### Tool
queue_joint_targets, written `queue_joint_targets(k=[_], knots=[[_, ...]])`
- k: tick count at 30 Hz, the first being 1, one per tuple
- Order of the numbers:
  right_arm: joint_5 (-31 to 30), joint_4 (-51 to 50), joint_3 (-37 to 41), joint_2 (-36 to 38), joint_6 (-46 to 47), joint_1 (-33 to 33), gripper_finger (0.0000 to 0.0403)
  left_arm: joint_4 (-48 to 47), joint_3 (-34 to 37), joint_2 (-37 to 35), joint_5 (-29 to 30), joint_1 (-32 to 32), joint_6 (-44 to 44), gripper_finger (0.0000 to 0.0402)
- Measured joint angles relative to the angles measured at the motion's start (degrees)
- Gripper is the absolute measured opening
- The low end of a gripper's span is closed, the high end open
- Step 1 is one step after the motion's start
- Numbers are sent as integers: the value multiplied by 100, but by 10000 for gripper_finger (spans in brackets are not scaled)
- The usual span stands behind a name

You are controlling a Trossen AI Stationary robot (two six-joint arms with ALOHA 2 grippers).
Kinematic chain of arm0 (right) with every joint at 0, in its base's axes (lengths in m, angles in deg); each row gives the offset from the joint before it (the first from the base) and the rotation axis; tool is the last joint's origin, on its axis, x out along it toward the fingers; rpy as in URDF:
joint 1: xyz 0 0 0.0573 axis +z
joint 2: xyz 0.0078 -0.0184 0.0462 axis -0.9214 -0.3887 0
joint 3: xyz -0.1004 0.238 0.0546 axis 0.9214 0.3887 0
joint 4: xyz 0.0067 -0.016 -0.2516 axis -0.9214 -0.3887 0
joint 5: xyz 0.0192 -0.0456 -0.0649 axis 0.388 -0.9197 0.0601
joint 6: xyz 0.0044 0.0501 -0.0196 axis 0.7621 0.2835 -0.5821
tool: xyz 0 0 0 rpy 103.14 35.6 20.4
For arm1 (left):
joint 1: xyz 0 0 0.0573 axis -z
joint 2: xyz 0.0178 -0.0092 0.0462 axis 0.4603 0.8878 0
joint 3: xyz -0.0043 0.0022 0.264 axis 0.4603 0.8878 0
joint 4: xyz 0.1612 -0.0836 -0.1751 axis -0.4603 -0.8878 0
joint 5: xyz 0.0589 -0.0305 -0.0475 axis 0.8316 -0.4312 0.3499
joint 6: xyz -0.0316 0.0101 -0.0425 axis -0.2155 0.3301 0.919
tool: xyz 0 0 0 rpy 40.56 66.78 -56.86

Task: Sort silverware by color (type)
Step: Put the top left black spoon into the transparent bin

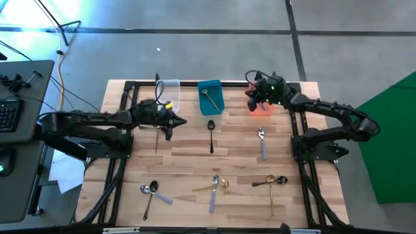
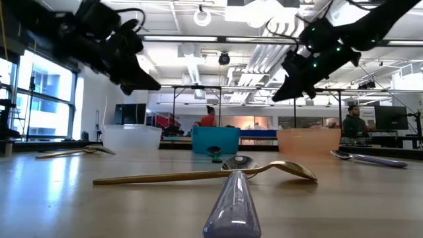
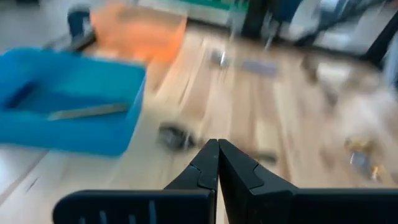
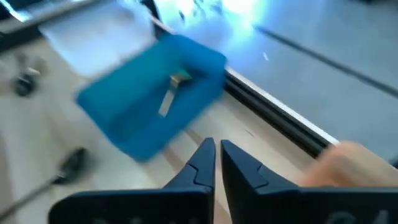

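Note:
Spoons lie scattered on the wooden table. A black spoon [image 1: 210, 133] lies below the teal bin [image 1: 218, 104], which holds one gold spoon [image 1: 208, 97] [image 4: 169, 96]. A silver spoon with a lavender handle [image 1: 262, 144] lies right of centre. Near the front edge lie a black and silver pair [image 1: 153, 192], a gold and silver pair [image 1: 218, 185] and a gold and black pair [image 1: 273, 182]. My left gripper [image 1: 177, 121] [image 3: 217, 149] hovers shut beside the clear bin [image 1: 170, 91]. My right gripper [image 1: 252, 97] [image 4: 216, 149] hovers shut over the orange bin [image 1: 263, 109]. Neither holds anything.
The three bins stand in a row along the table's far edge. A black metal frame [image 1: 127, 88] borders the table. A desk with a keyboard [image 1: 8, 114] stands beyond the left side. People [image 2: 353, 119] show in the room behind. Bare wood lies mid-table.

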Motion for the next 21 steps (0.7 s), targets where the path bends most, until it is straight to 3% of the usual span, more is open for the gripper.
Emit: queue_joint_targets(k=[6,11,16,21], knots=[[7,1465,836,717,-107,756,11,-3471,-1498,-221,606,103,-570,0],[2,1926,1303,1346,-389,1213,2,-5459,-2312,31,648,93,-802,0],[2,1864,1324,1911,-690,1364,2,-6850,-2416,395,1045,-17,-666,4],[37,1694,1324,2238,-801,1529,2,-7138,-2143,818,1503,-190,-758,35]])
